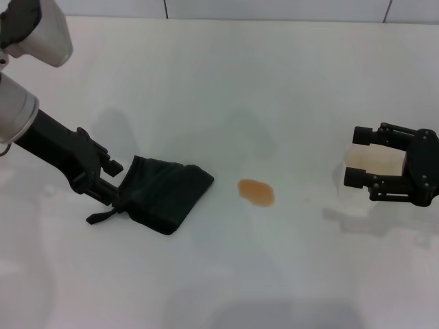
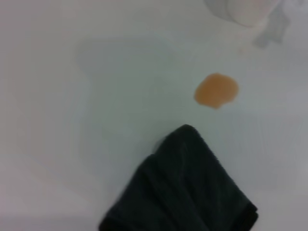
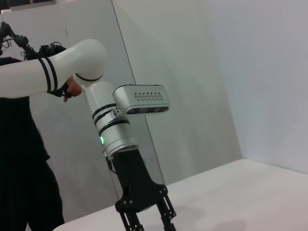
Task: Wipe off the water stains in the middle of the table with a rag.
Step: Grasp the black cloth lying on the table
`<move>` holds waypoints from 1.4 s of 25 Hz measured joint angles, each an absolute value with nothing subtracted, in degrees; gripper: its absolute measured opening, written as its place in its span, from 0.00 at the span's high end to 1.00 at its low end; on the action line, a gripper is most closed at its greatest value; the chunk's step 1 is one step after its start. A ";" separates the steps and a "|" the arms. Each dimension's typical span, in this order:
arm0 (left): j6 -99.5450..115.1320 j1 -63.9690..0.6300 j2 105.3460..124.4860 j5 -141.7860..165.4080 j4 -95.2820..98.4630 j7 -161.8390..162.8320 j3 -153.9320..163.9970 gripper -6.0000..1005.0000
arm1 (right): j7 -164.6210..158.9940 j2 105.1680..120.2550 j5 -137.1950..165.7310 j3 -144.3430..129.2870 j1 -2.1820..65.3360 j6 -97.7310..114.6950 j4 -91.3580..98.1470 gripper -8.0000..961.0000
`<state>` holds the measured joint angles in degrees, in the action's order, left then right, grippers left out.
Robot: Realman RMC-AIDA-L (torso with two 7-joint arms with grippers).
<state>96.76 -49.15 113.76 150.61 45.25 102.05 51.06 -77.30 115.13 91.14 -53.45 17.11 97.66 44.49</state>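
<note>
Rag: you have one dark green-black rag [image 1: 164, 193] lying bunched on the white table [image 1: 219, 82], with its loop tag [image 1: 101, 217] trailing at the corner nearest the left arm.
Handling: judge it soft, light and floppy; it will drag and fold rather than slide flat, so take it by the bunched edge at the tag end and press down as you sweep.
Left gripper [image 1: 114, 189]: its fingers are at that edge of the rag and stand open above the cloth.
Water stains: you have one small orange-brown oval patch [image 1: 256, 192], near the rag's far corner but apart from it, not yet touched.
Right gripper [image 1: 357, 157]: it sits well to the right, fingers spread on either side of a white cup [image 1: 374, 162]; whether they press on it, you cannot tell.
Count: one rag, one stain, one cup, two grippers.
</note>
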 joint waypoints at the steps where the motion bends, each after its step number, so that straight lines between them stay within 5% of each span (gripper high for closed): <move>1: 96.33 -49.23 113.76 150.68 45.13 102.03 51.07 0.48 | -77.27 115.13 91.14 -53.50 17.10 97.66 44.46 0.12; 21: 86.15 -49.38 117.63 150.53 41.21 100.39 55.40 0.48 | -76.90 115.13 89.82 -55.81 17.12 97.54 44.65 0.12; 35: 82.36 -49.29 118.41 150.72 40.52 100.62 55.45 0.48 | -77.28 115.14 89.22 -55.81 17.13 97.82 44.55 0.12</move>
